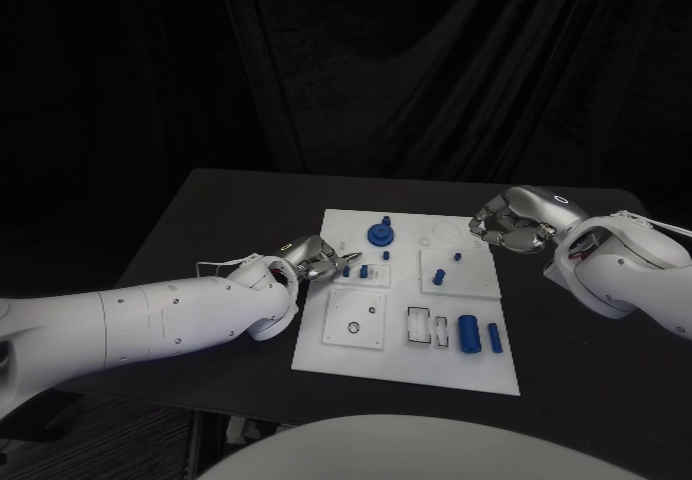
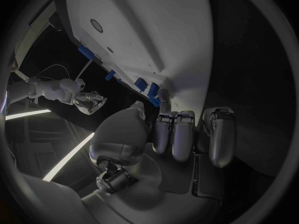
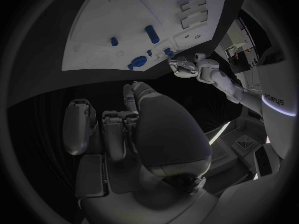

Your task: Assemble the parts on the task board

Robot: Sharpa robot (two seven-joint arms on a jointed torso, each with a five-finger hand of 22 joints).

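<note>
The white task board (image 1: 411, 355) lies in the middle of the black table. A low, round, stepped blue part stands near its far edge. Small blue pegs (image 1: 364, 270) stand in a raised plate at the left, and two more (image 1: 437, 272) stand to their right. Two blue cylinders (image 1: 467, 335) lie near the front right. My left hand (image 1: 310, 258) is at the board's left edge, its fingers curled and one fingertip (image 2: 163, 97) close to the pegs (image 2: 152, 89). My right hand (image 1: 512, 225) hovers at the far right corner with its fingers curled (image 3: 118, 129) on nothing.
A raised square plate with holes (image 1: 355, 322) sits at the board's front left, and a slotted block (image 1: 420, 325) stands beside the cylinders. Bare black table (image 1: 216, 215) surrounds the board. A dark curtain hangs behind the table.
</note>
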